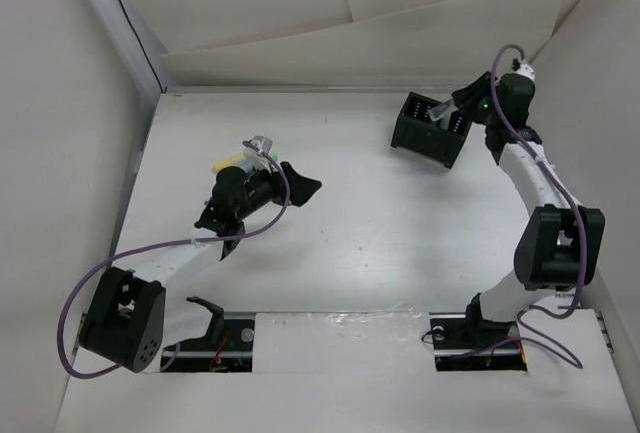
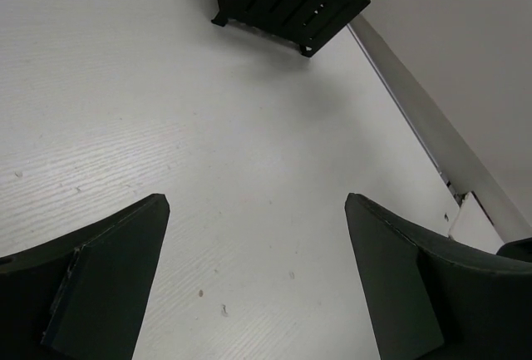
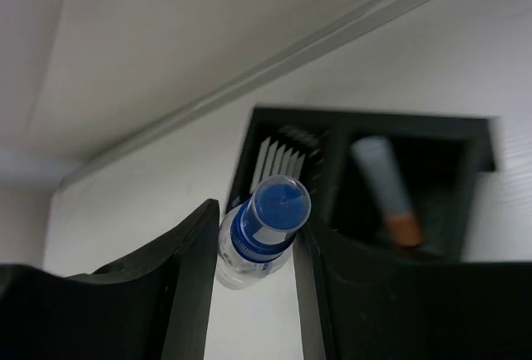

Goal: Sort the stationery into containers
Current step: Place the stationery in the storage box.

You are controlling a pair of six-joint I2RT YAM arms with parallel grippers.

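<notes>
Black plastic organiser box [image 1: 432,131], two compartments side by side, at the far right of the white table [image 1: 360,243]. Just at its far-right edge, right gripper [image 1: 453,105], clamped on a blue-capped marker [image 3: 268,229] with a clear barrel; cap squeezed between the two pads [image 3: 193,277], in front of the box's left compartment as seen from the right wrist. In the other compartment, leaning, a light-blue highlighter [image 3: 384,185] with an orange tip. Left gripper [image 1: 301,182] near the middle of the table, well apart from the box, empty, fingers [image 2: 100,285] spread wide over the tabletop. Behind the left wrist, toward the far left, a yellow highlighter [image 1: 232,162] on the table, with a pale, clear-looking item [image 1: 263,143] just beside it; too small to tell what kind. Cannot tell from the top view how far the marker reaches into the box.
</notes>
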